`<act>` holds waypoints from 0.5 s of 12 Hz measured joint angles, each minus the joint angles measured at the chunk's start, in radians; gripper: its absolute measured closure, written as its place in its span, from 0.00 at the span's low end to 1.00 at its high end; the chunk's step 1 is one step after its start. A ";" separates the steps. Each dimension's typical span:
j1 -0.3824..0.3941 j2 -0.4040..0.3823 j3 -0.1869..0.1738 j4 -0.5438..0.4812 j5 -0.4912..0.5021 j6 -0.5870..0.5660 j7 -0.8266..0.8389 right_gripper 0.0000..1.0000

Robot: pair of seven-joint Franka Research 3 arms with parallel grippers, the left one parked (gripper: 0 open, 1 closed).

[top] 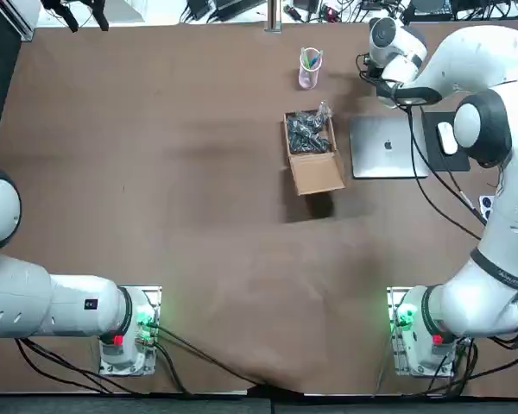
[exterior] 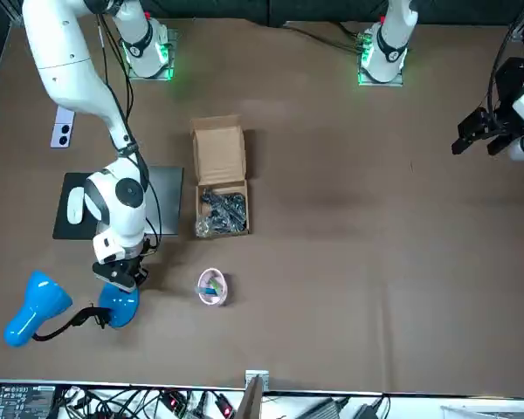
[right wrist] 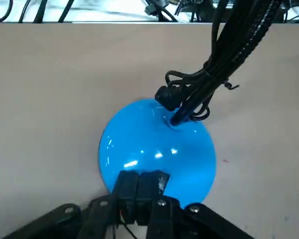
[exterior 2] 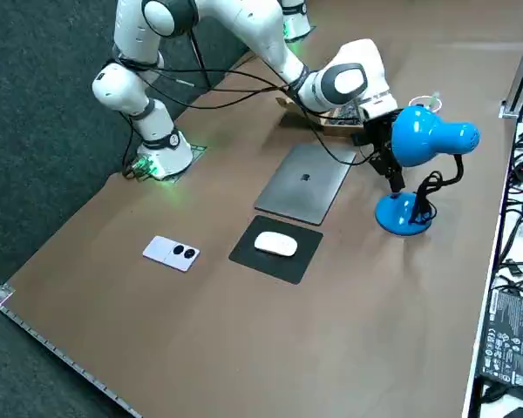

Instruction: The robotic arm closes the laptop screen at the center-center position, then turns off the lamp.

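The fingers [right wrist: 131,186] are pinched tight together with nothing between them. Their joined tips point down at the edge of the round blue base [right wrist: 157,144] of the lamp [exterior 2: 423,165]. From where I stand I can't say whether they touch the plastic or hang just above it. The right gripper [exterior 2: 386,164] is over the edge of the lamp's base, clear of the blue shade [exterior 2: 429,135], just beside the black stem and cord that rise from the base.

Further out, the laptop [top: 387,147] lies flat and shut on the brown table [top: 198,216], its silver lid up with the logo showing. It sits near the lamp, between the open cardboard box [top: 312,151] and the black pad carrying a white mouse [exterior 2: 276,245].

The lid-closing step looks done to me, and the lamp step is the one in hand. I see no glow from the shade, so I can't judge whether the lamp is on or off.

The next move probably calls for a short, straight press with the closed tips onto the switch. I take the switch to be on the base right by the fingertips, though I can't pick it out for certain. The base is domed and looks light, so an off-centre push could slide off or shove the lamp across the table.
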 joint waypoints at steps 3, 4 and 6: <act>-0.005 0.000 0.000 0.000 -0.001 0.004 0.000 0.98; -0.007 0.000 0.000 0.000 -0.004 0.005 0.000 0.98; -0.010 0.001 0.000 0.000 -0.009 0.007 0.000 0.98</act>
